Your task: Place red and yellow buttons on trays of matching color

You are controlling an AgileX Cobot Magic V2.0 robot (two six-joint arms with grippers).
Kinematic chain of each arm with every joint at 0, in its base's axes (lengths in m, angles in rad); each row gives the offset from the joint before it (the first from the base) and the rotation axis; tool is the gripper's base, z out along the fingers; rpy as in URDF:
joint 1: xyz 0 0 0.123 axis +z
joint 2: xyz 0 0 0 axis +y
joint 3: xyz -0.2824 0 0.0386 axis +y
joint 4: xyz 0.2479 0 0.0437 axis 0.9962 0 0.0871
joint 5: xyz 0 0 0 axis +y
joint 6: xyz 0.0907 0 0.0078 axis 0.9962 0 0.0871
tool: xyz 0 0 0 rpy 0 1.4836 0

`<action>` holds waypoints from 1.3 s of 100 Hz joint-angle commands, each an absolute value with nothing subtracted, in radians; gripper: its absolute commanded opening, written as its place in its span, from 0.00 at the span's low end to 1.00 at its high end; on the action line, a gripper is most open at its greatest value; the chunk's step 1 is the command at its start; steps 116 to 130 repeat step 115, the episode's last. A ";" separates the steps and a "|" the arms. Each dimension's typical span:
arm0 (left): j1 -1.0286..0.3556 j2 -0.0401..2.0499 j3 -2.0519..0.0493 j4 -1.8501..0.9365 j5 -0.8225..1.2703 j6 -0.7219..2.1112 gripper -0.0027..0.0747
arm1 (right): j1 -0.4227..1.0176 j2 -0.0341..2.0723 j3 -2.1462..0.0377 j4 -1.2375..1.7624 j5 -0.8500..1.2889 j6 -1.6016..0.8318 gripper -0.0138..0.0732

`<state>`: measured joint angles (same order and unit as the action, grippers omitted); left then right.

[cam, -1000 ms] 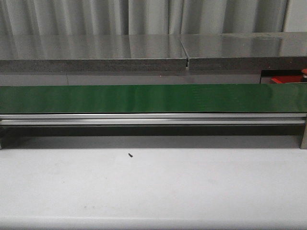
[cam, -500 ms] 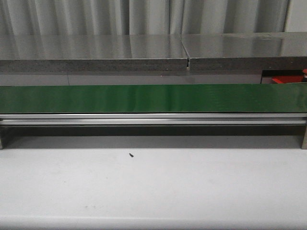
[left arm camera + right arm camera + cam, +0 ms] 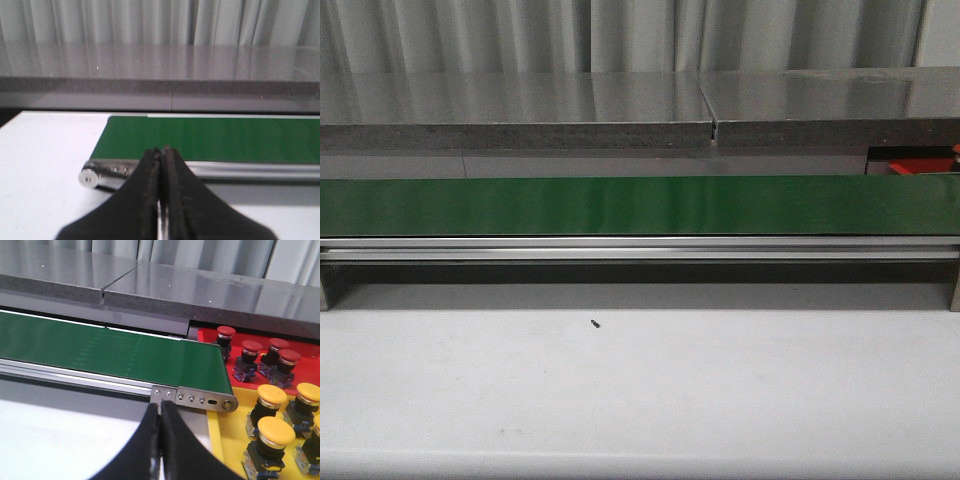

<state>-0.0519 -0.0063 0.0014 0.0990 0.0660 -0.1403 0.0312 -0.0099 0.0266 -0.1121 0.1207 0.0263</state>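
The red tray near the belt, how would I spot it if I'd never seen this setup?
Find the long green conveyor belt and follow it to its roller end. Past that end lie two trays side by side: the red tray is the one nearer the grey counter. Its buttons have red caps; the neighbouring yellow tray holds yellow-capped ones.

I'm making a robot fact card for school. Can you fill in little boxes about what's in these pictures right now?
belt: green conveyor belt, nothing on it
red tray: four red buttons standing in it
yellow tray: several yellow buttons standing in it
left gripper: jaws closed, holding nothing
right gripper: jaws closed, holding nothing
table: white, one tiny dark speck
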 commanded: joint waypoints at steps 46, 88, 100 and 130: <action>-0.109 -0.040 0.010 0.109 -0.067 -0.158 0.01 | 0.031 -0.028 0.027 -0.122 0.044 0.025 0.08; -0.109 -0.040 0.010 0.109 -0.067 -0.158 0.01 | 0.031 -0.028 0.027 -0.122 0.044 0.025 0.08; -0.109 -0.040 0.010 0.109 -0.067 -0.158 0.01 | 0.031 -0.028 0.027 -0.122 0.044 0.025 0.08; -0.109 -0.040 0.010 0.109 -0.067 -0.158 0.01 | 0.031 -0.028 0.027 -0.122 0.044 0.025 0.08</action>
